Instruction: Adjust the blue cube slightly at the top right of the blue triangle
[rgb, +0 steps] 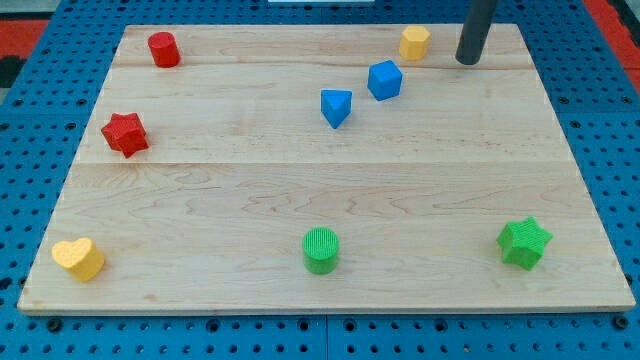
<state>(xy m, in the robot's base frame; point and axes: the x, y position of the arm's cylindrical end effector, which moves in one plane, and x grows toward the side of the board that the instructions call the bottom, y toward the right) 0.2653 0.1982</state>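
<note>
My tip (467, 60) rests near the tabletop's (300, 200) top right corner, beside the yellow block (414, 42). There are no jaws, only a rod. The blue cube (384, 80) sits just up-right of the blue triangle (336, 106), apart from my tip.
</note>
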